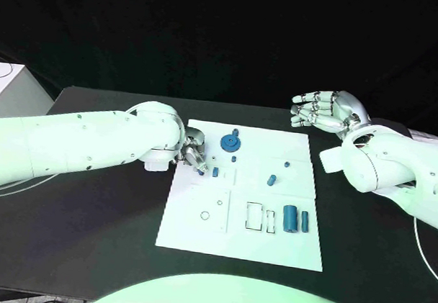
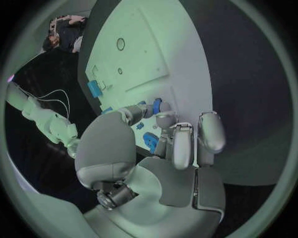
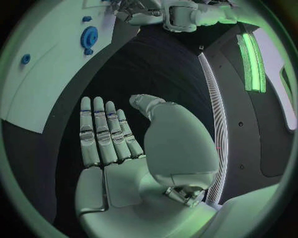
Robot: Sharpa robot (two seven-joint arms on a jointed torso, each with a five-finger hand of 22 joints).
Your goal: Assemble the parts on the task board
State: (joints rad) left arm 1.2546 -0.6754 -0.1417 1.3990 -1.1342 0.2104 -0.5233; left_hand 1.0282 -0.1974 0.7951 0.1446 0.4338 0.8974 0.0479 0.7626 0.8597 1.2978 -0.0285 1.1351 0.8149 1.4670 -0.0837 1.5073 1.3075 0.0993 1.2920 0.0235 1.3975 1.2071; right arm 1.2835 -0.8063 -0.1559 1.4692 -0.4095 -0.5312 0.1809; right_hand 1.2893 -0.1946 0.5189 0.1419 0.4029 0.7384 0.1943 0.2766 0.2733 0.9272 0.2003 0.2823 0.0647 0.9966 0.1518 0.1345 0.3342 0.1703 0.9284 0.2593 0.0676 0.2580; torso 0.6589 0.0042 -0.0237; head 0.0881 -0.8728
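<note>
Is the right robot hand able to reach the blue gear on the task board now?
Probably yes: the right robot hand is open and empty beyond the task board, and nothing lies between it and the blue gear.

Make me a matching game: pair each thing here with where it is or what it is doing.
Things:
1. left robot hand
2. right robot hand
3. gear
4. two cylinders

States:
A. lying side by side at the board's near right part
B. open, off the board beyond its far right corner
C. down on the board's left part, among small blue parts
D. at the board's far edge

Pairs: 1-C, 2-B, 3-D, 4-A
</note>
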